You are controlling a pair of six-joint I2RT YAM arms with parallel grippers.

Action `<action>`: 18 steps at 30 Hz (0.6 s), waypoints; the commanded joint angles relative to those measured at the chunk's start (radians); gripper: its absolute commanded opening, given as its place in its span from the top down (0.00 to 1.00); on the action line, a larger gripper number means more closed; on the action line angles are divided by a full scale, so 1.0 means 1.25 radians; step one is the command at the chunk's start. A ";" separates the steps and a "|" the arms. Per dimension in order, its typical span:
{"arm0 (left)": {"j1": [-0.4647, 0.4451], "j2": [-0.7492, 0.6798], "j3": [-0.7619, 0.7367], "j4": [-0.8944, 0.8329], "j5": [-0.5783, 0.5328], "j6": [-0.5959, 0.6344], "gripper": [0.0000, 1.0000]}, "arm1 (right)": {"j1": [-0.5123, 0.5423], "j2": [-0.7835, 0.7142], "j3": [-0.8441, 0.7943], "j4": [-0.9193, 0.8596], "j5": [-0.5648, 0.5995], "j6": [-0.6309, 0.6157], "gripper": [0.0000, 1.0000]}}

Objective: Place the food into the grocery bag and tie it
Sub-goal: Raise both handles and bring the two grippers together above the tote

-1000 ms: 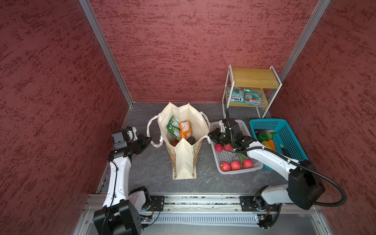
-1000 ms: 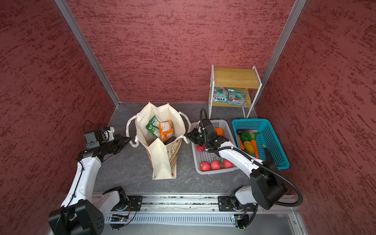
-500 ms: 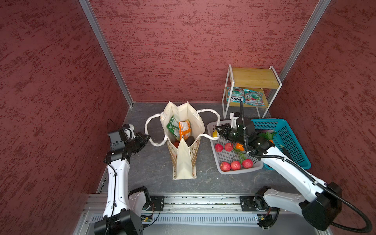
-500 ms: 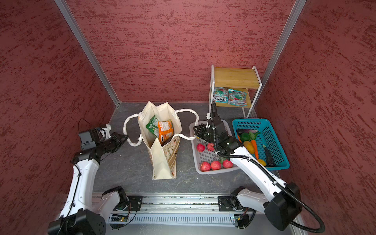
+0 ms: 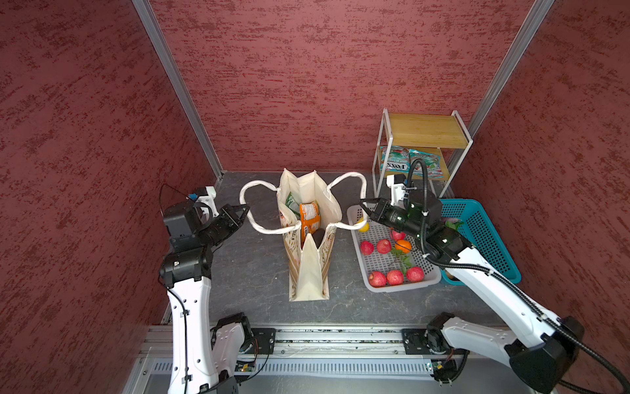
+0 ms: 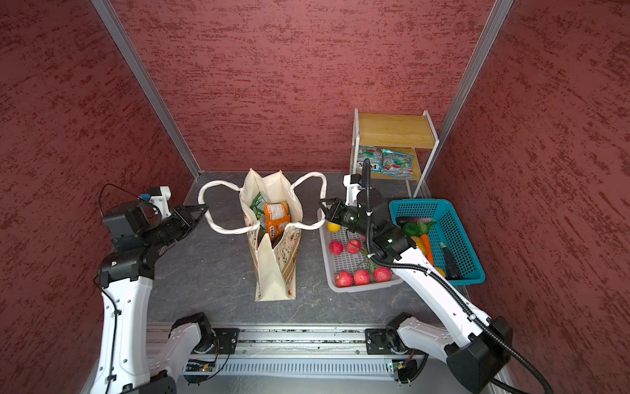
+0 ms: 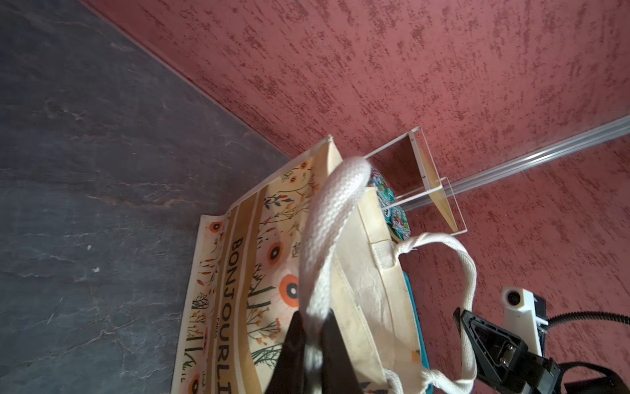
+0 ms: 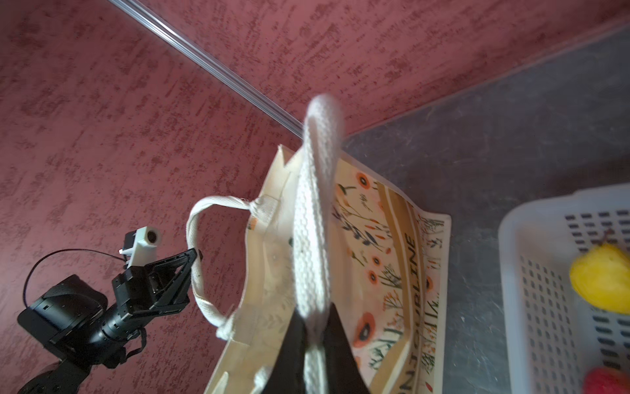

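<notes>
Red textured walls [image 5: 306, 85] enclose a dark slate floor [image 5: 252, 273] where the floral canvas grocery bag [image 5: 308, 269] stands upright, FOX'S packets [image 5: 309, 218] inside. The left gripper [image 5: 242, 208] is clamped on its left handle [image 5: 257, 184] and the right gripper [image 5: 365, 204] on its right handle [image 5: 347, 175], both loops pulled outward; red apples [image 5: 394, 277] lie in a grey basket [image 5: 404, 286] right of the bag

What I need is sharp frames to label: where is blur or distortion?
Left wrist view: the left handle blurs close to the lens, the bag print stays sharp. Right wrist view: the right handle blurs too, the yellow fruit is soft. Both top views: sharp, evenly lit.
</notes>
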 commanded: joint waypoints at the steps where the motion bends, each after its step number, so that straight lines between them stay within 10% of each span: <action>1: -0.069 0.032 0.067 0.029 -0.009 -0.014 1.00 | 0.022 0.030 0.082 0.016 -0.034 -0.046 0.96; 18: -0.281 0.183 0.272 0.028 -0.097 -0.008 1.00 | 0.191 0.230 0.316 -0.009 -0.003 -0.134 1.00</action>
